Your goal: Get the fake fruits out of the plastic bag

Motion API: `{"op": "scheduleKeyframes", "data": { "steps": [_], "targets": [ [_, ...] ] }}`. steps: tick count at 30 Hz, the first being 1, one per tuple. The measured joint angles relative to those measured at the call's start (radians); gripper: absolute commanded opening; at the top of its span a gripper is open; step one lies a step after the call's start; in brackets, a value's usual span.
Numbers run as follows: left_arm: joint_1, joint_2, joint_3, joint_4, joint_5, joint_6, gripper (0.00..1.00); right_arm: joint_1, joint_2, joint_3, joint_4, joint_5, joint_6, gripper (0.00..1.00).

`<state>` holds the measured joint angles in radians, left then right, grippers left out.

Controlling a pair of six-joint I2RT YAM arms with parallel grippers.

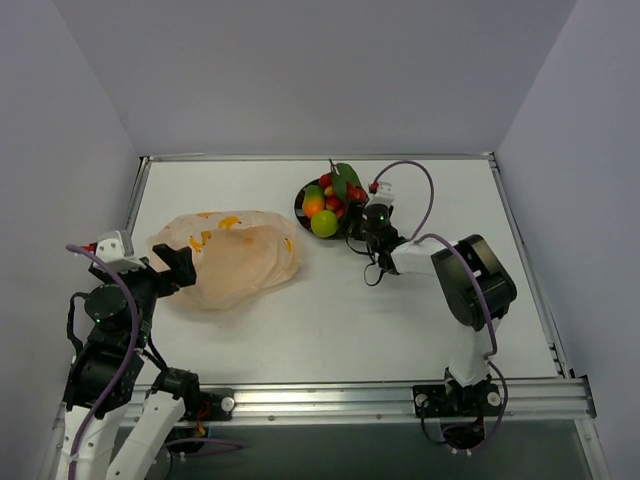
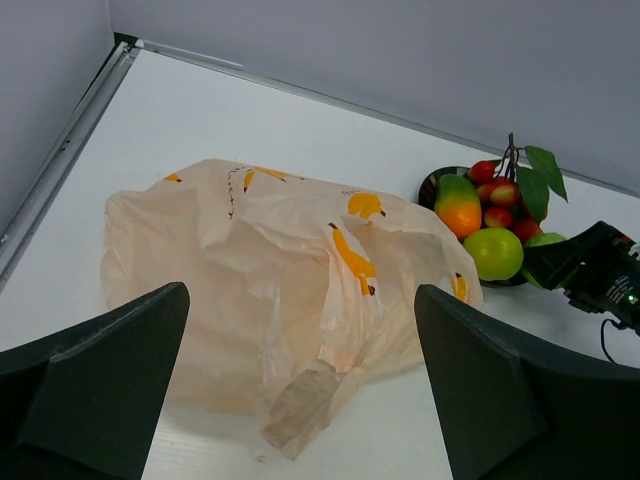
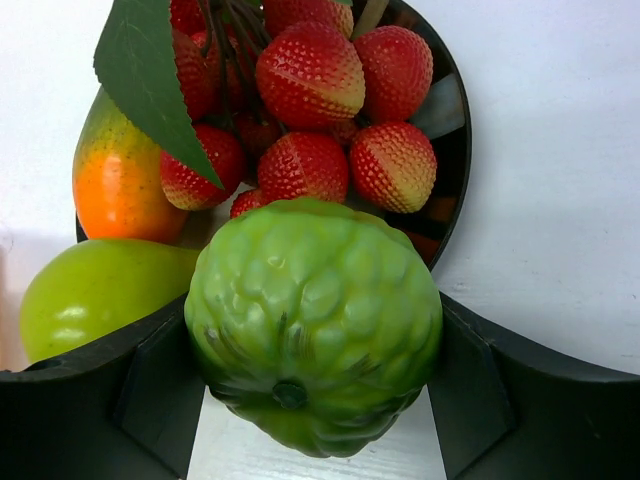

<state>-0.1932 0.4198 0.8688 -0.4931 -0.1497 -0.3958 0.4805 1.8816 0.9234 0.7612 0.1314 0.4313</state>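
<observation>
Fake fruits (image 1: 325, 205), small glossy plastic pieces, sit piled on a round dark-rimmed plate (image 1: 301, 199) just ahead of the right claw (image 1: 362, 218) in the overhead view. Well off to that claw's left, a large crinkly translucent peach-tan plastic bag (image 1: 225, 258) with orange-yellow marks lies slumped on the white table (image 1: 400, 310), directly in front of the left claw (image 1: 185, 268).

From the left wrist, the left claw (image 2: 300, 300) is released, its two dark fingers (image 2: 100, 380) spread wide. The plastic bag (image 2: 290, 250) lies ahead of the gap between them. Farther ahead and to the right, the plate (image 2: 430, 185) carries an orange-green mango (image 2: 458, 205), a smooth lime-green ball (image 2: 493, 252) and red berries (image 2: 500, 190).

From the right wrist, the right claw (image 3: 315, 340) is clenched on a bumpy green plastic fruit (image 3: 315, 325), one dark finger (image 3: 100, 400) pressed to each side. Just beyond it, the plate (image 3: 455, 130) holds the red berries (image 3: 310, 75) under a green leaf (image 3: 145, 70). The mango (image 3: 115, 185) and the ball (image 3: 95, 290) sit ahead to the left.
</observation>
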Motion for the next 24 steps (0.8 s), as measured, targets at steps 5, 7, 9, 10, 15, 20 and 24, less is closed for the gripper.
{"op": "scheduleKeyframes", "data": {
  "steps": [5,7,9,10,15,20,24],
  "targets": [
    [-0.058,0.006,-0.017,-0.014,-0.032,0.022,0.94,0.016,0.034,0.01,0.021,0.035,0.013,0.39],
    [-0.068,0.006,-0.017,-0.024,-0.034,0.025,0.94,0.026,0.045,0.018,0.023,0.061,0.011,0.4],
    [-0.072,0.005,-0.017,-0.028,-0.036,0.026,0.94,0.033,0.048,0.026,0.023,0.074,0.011,0.4],
    [-0.073,0.005,-0.017,-0.028,-0.037,0.026,0.94,0.038,0.05,0.031,0.025,0.077,0.011,0.41],
    [-0.073,0.005,-0.017,-0.031,-0.04,0.027,0.94,0.068,0.074,0.061,0.042,0.106,0.008,0.43],
    [-0.073,0.006,-0.017,-0.034,-0.04,0.027,0.94,0.077,0.099,0.09,0.045,0.134,-0.01,0.5],
    [-0.073,0.013,-0.017,-0.034,-0.04,0.027,0.94,0.077,0.121,0.102,0.047,0.166,-0.024,0.72]
  ]
}}
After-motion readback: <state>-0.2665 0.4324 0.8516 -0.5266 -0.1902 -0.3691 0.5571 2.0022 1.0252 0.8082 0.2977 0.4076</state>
